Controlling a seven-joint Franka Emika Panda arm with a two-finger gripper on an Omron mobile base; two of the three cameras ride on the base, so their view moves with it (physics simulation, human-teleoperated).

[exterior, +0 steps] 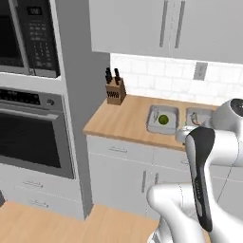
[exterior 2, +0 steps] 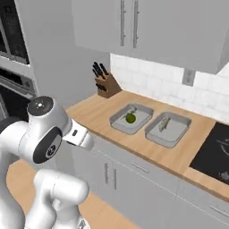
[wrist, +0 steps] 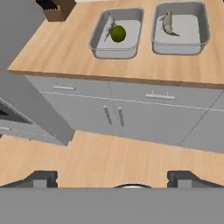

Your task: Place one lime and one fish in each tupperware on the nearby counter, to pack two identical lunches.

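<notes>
Two grey tupperware trays stand side by side on the wood-grain counter (wrist: pixel 65 48). The left tupperware (wrist: pixel 97 41) (exterior: pixel 156 128) (exterior 2: pixel 117 123) holds a green lime (wrist: pixel 118 33) (exterior: pixel 163 119) (exterior 2: pixel 130 118) and a small grey fish (wrist: pixel 108 27) beside it. In the right tupperware (wrist: pixel 188 33) (exterior 2: pixel 172 138) lies a second fish (wrist: pixel 168 24) (exterior 2: pixel 164 124). My gripper (wrist: pixel 113 179) is open and empty. It hangs back from the counter, over the floor in front of the cabinets.
A knife block (exterior: pixel 115 90) (exterior 2: pixel 105 82) stands at the counter's back left. A wall oven (exterior: pixel 28 137) with a microwave (exterior: pixel 23 33) above it flanks the counter's left end. A black cooktop (exterior 2: pixel 212 152) lies to the right. Grey cabinet doors (wrist: pixel 131 113) face the wooden floor (wrist: pixel 109 153).
</notes>
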